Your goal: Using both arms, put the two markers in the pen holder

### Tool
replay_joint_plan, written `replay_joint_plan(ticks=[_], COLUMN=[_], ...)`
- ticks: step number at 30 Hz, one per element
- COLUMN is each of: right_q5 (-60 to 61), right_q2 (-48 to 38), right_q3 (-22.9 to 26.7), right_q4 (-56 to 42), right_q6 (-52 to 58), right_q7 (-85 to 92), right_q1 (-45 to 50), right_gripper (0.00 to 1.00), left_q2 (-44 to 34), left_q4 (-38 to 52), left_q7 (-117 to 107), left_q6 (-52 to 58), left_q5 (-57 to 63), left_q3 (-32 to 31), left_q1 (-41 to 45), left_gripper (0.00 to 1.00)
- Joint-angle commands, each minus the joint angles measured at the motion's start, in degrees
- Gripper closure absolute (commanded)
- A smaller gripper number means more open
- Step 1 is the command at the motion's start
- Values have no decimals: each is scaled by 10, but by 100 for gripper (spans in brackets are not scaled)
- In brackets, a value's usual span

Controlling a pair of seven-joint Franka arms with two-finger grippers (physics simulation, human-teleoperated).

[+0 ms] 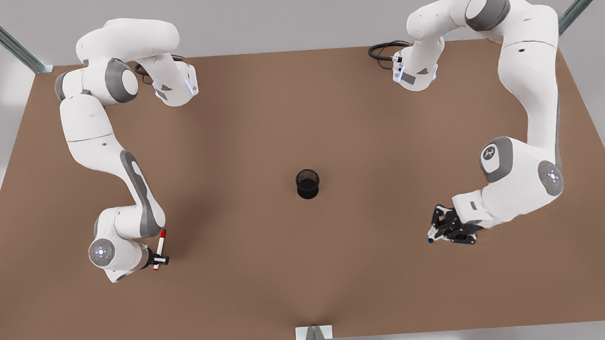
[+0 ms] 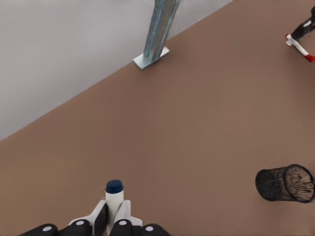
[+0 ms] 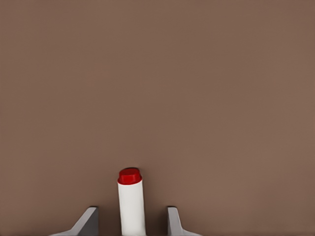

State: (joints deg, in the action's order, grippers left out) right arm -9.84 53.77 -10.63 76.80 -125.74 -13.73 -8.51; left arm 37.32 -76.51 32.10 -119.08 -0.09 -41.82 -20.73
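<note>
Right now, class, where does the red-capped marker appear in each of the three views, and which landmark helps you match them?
Front view: red-capped marker low on the front view's left, at the right gripper.
Left wrist view: marker far off across the table, farther than the pen holder.
Right wrist view: marker close up, between the open fingers.
Shared landmark: the right gripper straddling it.

Your left gripper (image 2: 114, 216) clamps the blue-capped white marker (image 2: 114, 196); the black mesh pen holder (image 2: 285, 183) stands upright on the brown table (image 2: 197, 128).
</note>
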Motion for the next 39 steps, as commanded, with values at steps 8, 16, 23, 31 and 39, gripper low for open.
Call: replay_joint_plan(ticks=[8, 16, 23, 31, 39], right_q5=[-2, 0, 0, 0, 0], right_q2=[-2, -2, -3, -22, -50], right_q3=[0, -1, -2, -7, -18], right_q4=[-2, -3, -3, -9, -9], right_q6=[-3, -3, -2, 2, 21], right_q7=[-7, -9, -8, -4, -5], right_q1=[1, 0, 0, 2, 4], right_gripper=[45, 71, 71, 71, 72], left_q2=[-4, 0, 3, 34, 39], left_q4=[-47, -183, -284, -309, -322], left_q7=[153, 151, 195, 229, 232], left_q6=[-122, -353, -465, -508, -510], left_q5=[-128, -130, -129, -128, -128], left_q3=[-100, -158, -168, -163, -153], left_q1=[55, 99, 96, 106, 123], left_gripper=[79, 79, 79, 79, 79])
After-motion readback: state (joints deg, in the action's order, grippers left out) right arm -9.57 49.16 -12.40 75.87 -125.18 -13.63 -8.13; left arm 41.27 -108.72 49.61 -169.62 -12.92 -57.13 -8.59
